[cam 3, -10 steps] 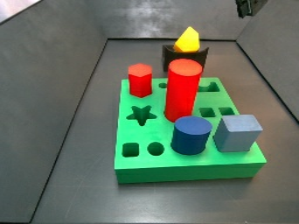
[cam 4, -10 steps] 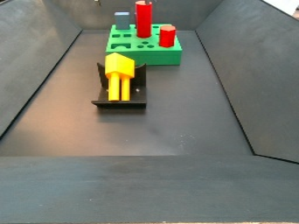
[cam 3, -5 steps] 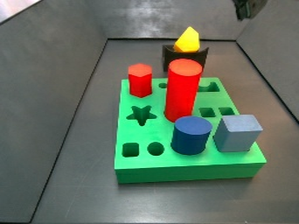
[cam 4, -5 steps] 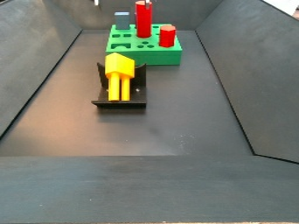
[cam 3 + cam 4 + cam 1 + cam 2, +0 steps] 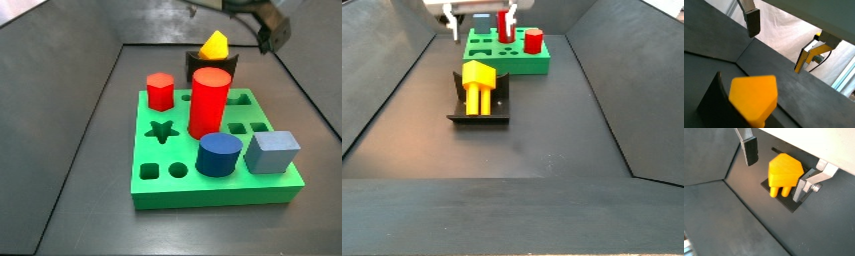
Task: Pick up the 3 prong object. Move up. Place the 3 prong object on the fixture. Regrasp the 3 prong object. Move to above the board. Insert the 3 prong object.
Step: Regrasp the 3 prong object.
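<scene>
The yellow 3 prong object [image 5: 214,44] [image 5: 477,80] lies on the dark fixture [image 5: 230,64] [image 5: 480,112], its prongs pointing away from the green board [image 5: 174,190] [image 5: 529,64]. My gripper [image 5: 241,22] [image 5: 478,28] hangs open above the fixture's board end, holding nothing. In both wrist views the 3 prong object [image 5: 753,97] [image 5: 784,172] sits below and between the spread fingers [image 5: 753,22] [image 5: 749,150], not touched by them. The fixture [image 5: 785,202] shows under the prongs.
On the board stand a tall red cylinder [image 5: 209,100] [image 5: 505,20], a red hexagonal peg [image 5: 160,90] [image 5: 533,40], a blue cylinder [image 5: 218,153] and a grey-blue cube [image 5: 273,152]. Sloping dark walls [image 5: 396,90] ring the floor.
The gripper has come down from the upper edge into both side views and now hangs above the fixture. The 3 prong object and the board's pieces have not moved.
</scene>
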Motion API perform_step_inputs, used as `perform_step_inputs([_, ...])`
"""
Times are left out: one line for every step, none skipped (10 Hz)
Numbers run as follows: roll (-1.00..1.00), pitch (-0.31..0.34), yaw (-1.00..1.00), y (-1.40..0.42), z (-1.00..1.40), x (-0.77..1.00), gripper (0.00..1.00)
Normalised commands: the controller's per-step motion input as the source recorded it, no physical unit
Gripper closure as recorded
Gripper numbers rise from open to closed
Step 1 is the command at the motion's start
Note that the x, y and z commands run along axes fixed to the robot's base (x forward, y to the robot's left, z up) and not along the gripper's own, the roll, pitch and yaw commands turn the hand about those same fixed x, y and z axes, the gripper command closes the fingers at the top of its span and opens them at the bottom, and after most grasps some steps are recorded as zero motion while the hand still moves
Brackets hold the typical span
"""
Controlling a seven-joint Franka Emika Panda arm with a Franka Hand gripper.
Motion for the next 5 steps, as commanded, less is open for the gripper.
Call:
perform_step_inputs([0.07, 0.051, 0.11, 0.03, -1.0, 0.13, 0.0])
perform_step_inputs([0.08, 0.038, 0.11, 0.02, -1.0, 0.14, 0.0])
perform_step_inputs([0.09, 0.032, 0.11, 0.01, -1.0, 0.15, 0.0])
perform_step_inputs([0.09, 0.027, 0.11, 0.01, -1.0, 0.15, 0.0])
perform_step_inputs([0.1, 0.021, 0.1, -0.01, -1.0, 0.16, 0.0])
